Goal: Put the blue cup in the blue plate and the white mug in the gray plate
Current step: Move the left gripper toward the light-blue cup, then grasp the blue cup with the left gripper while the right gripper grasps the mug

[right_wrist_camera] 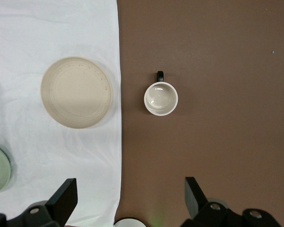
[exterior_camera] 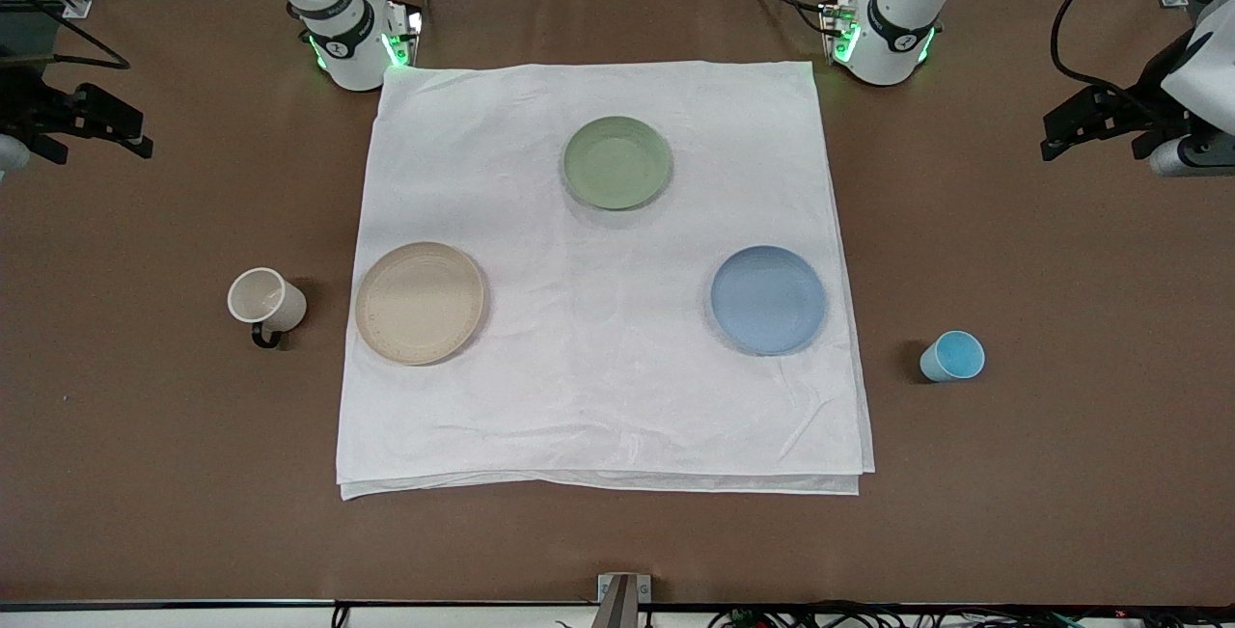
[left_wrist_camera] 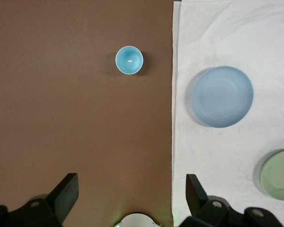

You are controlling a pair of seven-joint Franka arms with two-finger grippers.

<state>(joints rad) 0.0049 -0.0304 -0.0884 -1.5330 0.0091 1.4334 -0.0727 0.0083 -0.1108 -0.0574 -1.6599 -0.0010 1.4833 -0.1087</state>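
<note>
Now, from my remote station, I see both arms waiting high at the two ends of the brown table (exterior_camera: 617,532). My left hand (left_wrist_camera: 132,194) hangs over bare table at the left arm's end, its dark fingers (left_wrist_camera: 66,191) spread wide apart and holding nothing. My right hand (right_wrist_camera: 130,194) hangs over bare table at the right arm's end, fingers (right_wrist_camera: 64,196) likewise spread and empty.

Upright on the bare table stands the blue cup (exterior_camera: 952,356), off the cloth toward the left arm's end, near the blue plate (exterior_camera: 769,299) but apart from it and a little nearer to the front camera. That plate lies flat on the cloth with nothing in it.

Toward the right arm's end, the white mug (exterior_camera: 265,300) stands upright on the bare table, its dark handle (exterior_camera: 263,336) turned toward the front camera. It sits just beside the cloth's edge, near the gray plate (exterior_camera: 420,302) without touching it. That plate rests on the cloth, bare as well, about as near to the front camera as the blue one.

Between them, and farther from the front camera, a green plate (exterior_camera: 617,162) lies on the cloth, also holding nothing.
</note>
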